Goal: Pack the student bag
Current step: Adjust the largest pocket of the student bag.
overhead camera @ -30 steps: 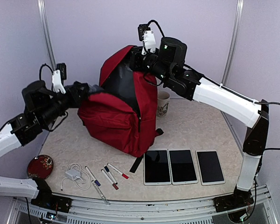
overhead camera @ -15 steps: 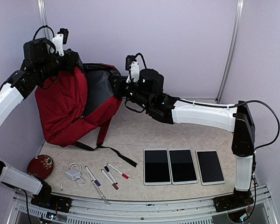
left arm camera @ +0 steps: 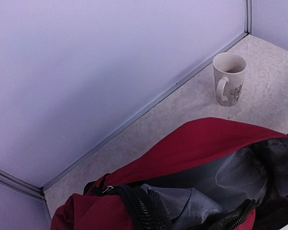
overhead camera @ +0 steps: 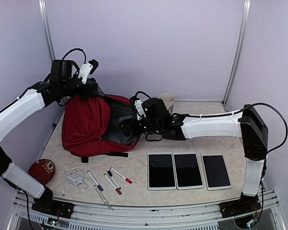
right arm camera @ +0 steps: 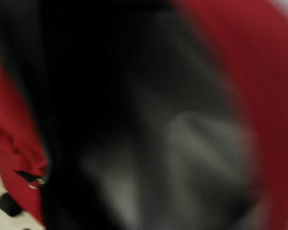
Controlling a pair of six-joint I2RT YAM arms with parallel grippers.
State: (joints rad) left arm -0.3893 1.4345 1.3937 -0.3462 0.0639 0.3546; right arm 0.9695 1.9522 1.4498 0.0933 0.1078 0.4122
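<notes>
The student bag (overhead camera: 86,124), dark red, lies on its side at the left of the table with its mouth facing right. Its dark lining (overhead camera: 119,125) shows there. My left gripper (overhead camera: 90,91) is at the bag's raised top edge and is shut on the fabric. The left wrist view shows no fingers, only the red rim (left arm camera: 216,139) and the black zipper (left arm camera: 144,211) close below. My right gripper (overhead camera: 133,125) is low at the bag's mouth against the lining. The right wrist view is a blur of lining and red fabric (right arm camera: 273,72), and the right fingers do not show.
A pale mug (overhead camera: 167,101) stands by the back wall, also in the left wrist view (left arm camera: 229,79). Three tablets (overhead camera: 188,170) lie in a row at the front. Pens (overhead camera: 116,179), a white charger with cable (overhead camera: 76,179) and a red round case (overhead camera: 41,171) lie front left.
The bag went from upright at the centre to lying on its side at the left. My left arm carried its top edge. My right arm dropped low to the bag's mouth.
</notes>
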